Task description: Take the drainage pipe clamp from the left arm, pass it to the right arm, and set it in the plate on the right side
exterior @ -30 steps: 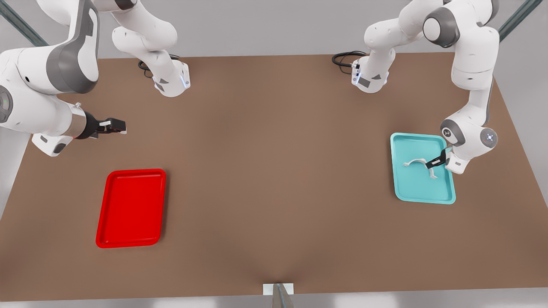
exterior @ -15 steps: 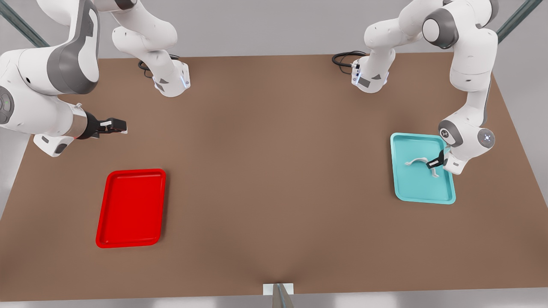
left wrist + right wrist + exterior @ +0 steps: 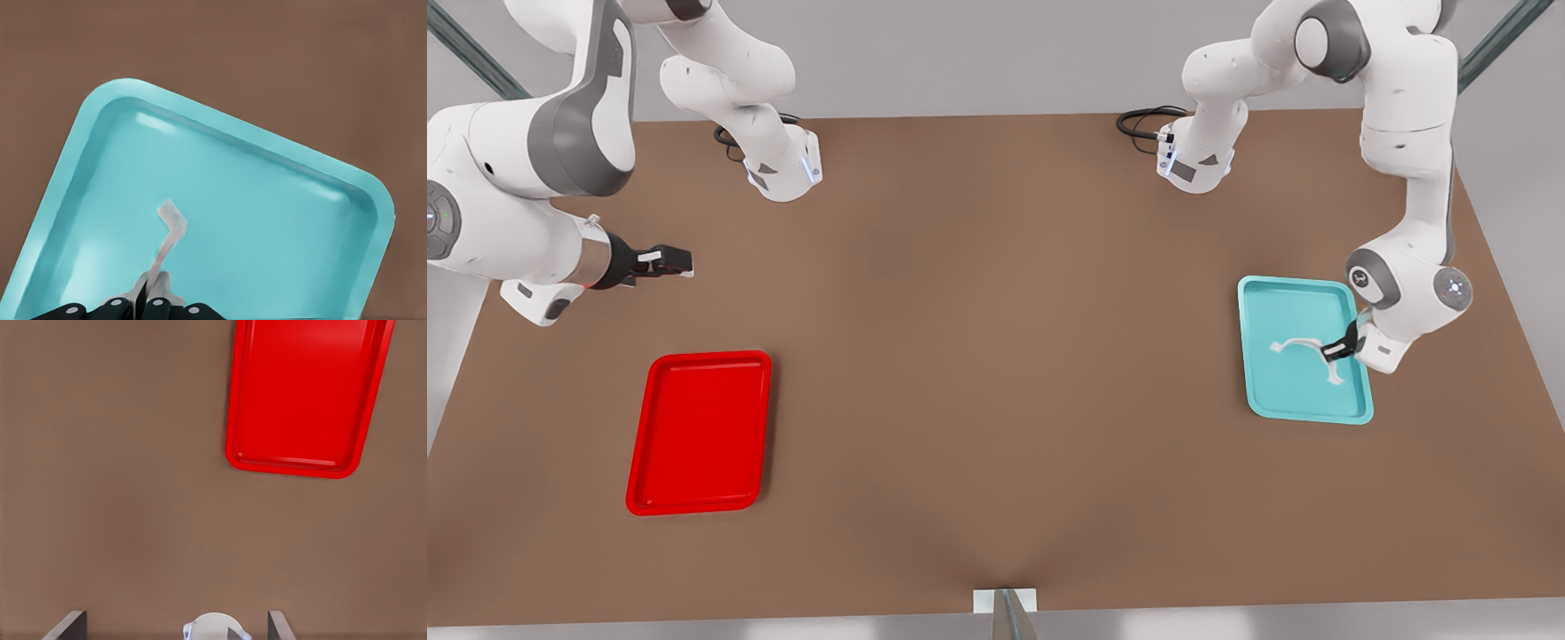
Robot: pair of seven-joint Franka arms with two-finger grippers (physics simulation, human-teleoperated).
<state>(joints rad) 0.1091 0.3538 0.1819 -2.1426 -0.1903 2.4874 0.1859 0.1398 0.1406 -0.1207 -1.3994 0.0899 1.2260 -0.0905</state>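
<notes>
Fingers [image 3: 159, 308] of your left gripper [image 3: 1336, 348] pinch the drainage pipe clamp [image 3: 1303, 348] over the teal tray [image 3: 1263, 400] at the front view's right. Your right gripper [image 3: 665, 261], fingers spread wide and empty, waits at upper left above the desk [image 3: 996, 356]. The handover and the red plate [image 3: 698, 433] at lower left remain.

We note two white arms with grey joint covers. Black cables coil at both bases, by the brown table's [image 3: 996, 356] far edge. Small blue lights glow on each base and on one wrist. One arm has a metal band before its black gripper. Fingers are black; screw heads show beside them.
</notes>
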